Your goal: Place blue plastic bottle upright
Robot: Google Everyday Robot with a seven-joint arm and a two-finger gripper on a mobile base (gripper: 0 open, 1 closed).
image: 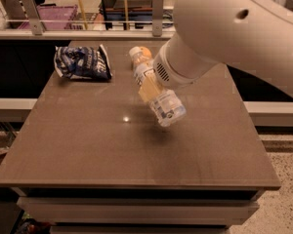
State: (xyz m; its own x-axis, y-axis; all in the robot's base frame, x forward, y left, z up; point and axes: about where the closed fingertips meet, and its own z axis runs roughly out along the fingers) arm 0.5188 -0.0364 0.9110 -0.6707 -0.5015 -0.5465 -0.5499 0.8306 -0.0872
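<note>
The bottle (167,108) is held clamped in the gripper (150,87) above the middle of the table (88,150). It is tilted clear of the surface, with its base turned toward the near edge and its cap toward the far edge. A snack bag (82,62) is laid near the far left corner.
</note>
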